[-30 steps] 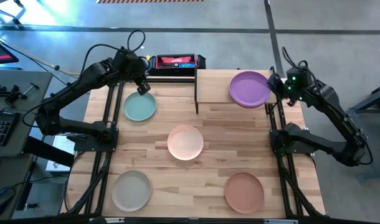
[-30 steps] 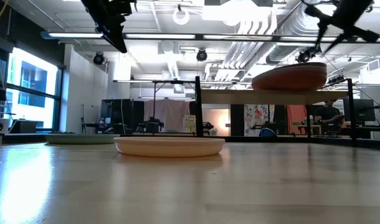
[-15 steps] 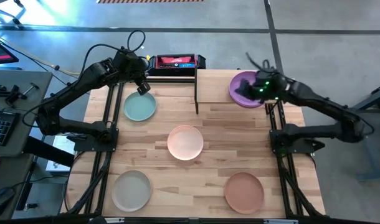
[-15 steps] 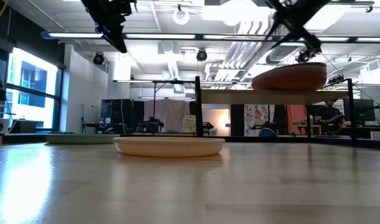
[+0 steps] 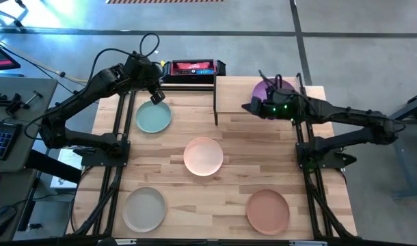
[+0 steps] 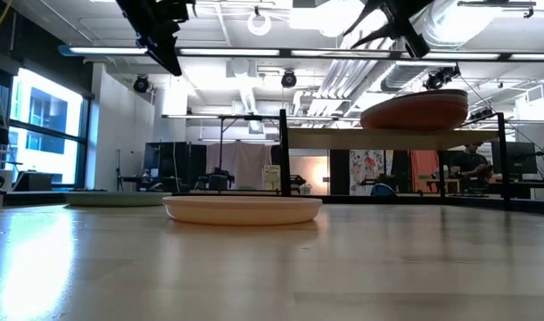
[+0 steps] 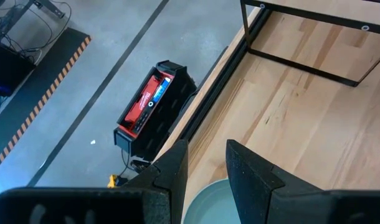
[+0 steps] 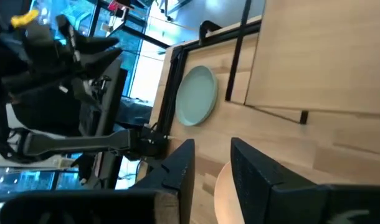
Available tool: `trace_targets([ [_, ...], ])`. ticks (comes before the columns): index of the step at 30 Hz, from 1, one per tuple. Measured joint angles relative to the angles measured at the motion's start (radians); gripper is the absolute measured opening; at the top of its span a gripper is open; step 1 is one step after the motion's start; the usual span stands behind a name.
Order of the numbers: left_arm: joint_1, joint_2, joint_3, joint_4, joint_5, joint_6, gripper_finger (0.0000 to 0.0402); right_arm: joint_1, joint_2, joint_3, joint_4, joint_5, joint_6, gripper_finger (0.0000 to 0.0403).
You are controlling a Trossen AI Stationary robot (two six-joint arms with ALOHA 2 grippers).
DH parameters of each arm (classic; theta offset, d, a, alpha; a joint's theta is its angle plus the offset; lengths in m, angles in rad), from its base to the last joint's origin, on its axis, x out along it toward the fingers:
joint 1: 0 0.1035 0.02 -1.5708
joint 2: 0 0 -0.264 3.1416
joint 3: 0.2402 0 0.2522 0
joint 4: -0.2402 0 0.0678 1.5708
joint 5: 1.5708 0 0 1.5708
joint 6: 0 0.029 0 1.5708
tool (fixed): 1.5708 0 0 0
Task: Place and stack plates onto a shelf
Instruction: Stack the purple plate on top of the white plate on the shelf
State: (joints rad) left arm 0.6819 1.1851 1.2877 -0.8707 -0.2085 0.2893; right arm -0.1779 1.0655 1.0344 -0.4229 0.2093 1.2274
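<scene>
The shelf stands at the table's far edge. The purple plate lies flat on its right half, partly hidden by my right arm. On the tabletop lie a teal plate, a peach plate, a beige plate and a terracotta plate. My right gripper hovers open over the shelf's middle, just left of the purple plate, touching nothing. My left gripper hangs open above the teal plate's far rim. The other plates are out of my left wrist camera's view.
A red and black box sits on the floor beyond the far edge, left of the shelf. The shelf's black legs stand beside the teal plate. The shelf's left half is bare wood. Black frame bars run along both table sides.
My right arm has swung from the purple plate's right rim toward the table's left, passing over the plate and stretching out across the shelf. The purple plate has stayed on the shelf. My left arm has kept still.
</scene>
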Motion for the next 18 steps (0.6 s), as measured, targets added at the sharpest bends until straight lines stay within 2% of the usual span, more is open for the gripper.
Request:
trace_targets([
  [5,0.0,0.0,0.0,0.0,0.0,0.0,0.0099,0.059,0.031,0.0,0.111,0.025,-0.023,0.0057],
  [12,0.0,0.0,0.0,0.0,0.0,0.001,0.0099,0.061,0.04,0.0,0.297,0.016,-0.126,0.003],
  [18,0.0,0.0,0.0,0.001,0.0,0.001,0.0099,0.034,0.053,0.109,0.238,-0.023,-0.22,0.0023],
])
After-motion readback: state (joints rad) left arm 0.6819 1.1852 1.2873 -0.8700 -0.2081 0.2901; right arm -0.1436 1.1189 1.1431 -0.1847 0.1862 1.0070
